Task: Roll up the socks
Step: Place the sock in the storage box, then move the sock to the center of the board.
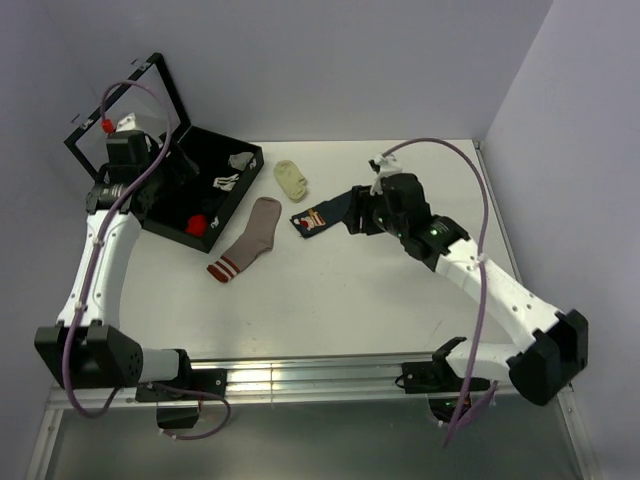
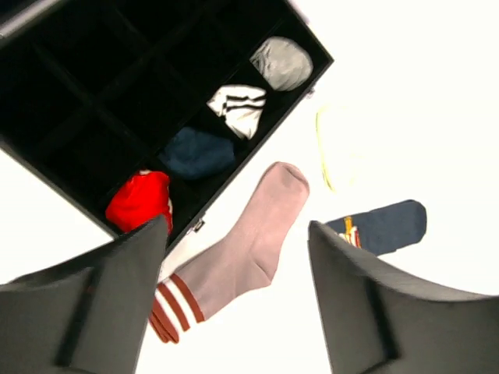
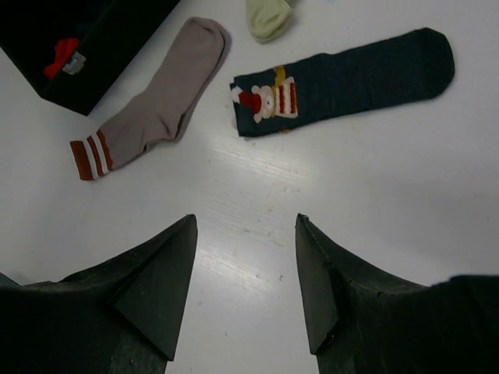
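**Ahead of two sets of parted fingers, two socks lie unrolled**

Between and just beyond the fingertips of the left gripper (image 2: 236,234), the dusty-pink sock (image 2: 249,241) lies flat on the table (image 1: 350,300). Its striped cuff is nearest the fingers and its toe points away. Those fingers stand wide apart with nothing between them. Outside the finger at the left of that view sits the black divided box (image 2: 78,78), with a red bundle (image 2: 140,199) in the compartment beside the fingertip. It may be a rolled sock already put away, though I cannot tell.

The right gripper (image 3: 245,222) hangs over bare table, fingers likewise apart and empty. The navy sock (image 3: 351,78) lies flat ahead of the finger at the right of its view, well apart from it. A pale-yellow sock (image 3: 269,17) sits farther ahead, between the two task socks.

By my judgement several socks are done; the pink and navy ones both remain to be rolled.

Room is good below and around the right fingers. It is tighter for the left: the box's wall runs just beside the pink sock's ankle. The navy sock's patterned end lies near the pink toe.
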`<state>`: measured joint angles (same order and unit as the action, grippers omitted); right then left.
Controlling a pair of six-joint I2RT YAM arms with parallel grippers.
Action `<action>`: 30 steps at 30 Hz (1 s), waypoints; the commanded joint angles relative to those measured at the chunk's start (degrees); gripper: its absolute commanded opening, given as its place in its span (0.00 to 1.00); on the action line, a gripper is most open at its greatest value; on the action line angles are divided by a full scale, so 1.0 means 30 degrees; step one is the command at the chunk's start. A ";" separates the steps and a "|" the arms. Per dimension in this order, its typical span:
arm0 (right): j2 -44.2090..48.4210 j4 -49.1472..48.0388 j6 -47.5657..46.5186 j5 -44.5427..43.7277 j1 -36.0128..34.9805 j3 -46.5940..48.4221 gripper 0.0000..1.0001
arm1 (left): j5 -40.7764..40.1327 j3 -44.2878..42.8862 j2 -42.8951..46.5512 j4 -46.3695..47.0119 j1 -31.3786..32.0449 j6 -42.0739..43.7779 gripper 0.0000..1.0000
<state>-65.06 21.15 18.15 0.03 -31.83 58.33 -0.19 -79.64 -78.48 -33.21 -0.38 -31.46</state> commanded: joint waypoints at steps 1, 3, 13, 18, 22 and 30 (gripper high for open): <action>-0.2448 -0.1451 0.0510 0.0546 0.0094 0.2205 0.60 | -0.0697 0.0616 0.2044 -0.0413 -0.0019 0.0643 0.88; -0.4434 -0.1919 0.0599 0.0633 0.0094 0.3402 0.59 | -0.1224 0.0908 0.3008 -0.0734 -0.0019 0.0819 0.91; -1.3933 -0.3094 0.0248 0.1688 0.0065 0.8884 0.45 | -0.1111 0.2784 0.5445 -0.1262 0.1005 0.1523 0.89; -1.7655 -0.2861 0.0015 0.1484 0.0006 1.1141 0.43 | -0.0349 0.4307 0.6734 -0.1088 0.1299 0.1698 0.92; -1.9532 -0.2041 0.0130 0.1219 -0.0082 1.2022 0.41 | -0.0407 0.4923 0.7437 -0.1321 0.1329 0.1728 0.95; -1.9303 -0.1453 0.1331 0.0927 -0.0374 0.8806 0.34 | 0.0588 0.6065 0.8756 -0.0299 0.1329 0.1260 0.95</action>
<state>-125.08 13.39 20.45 3.84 -32.12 89.73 -0.78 -62.37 -53.54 -37.23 3.46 -27.70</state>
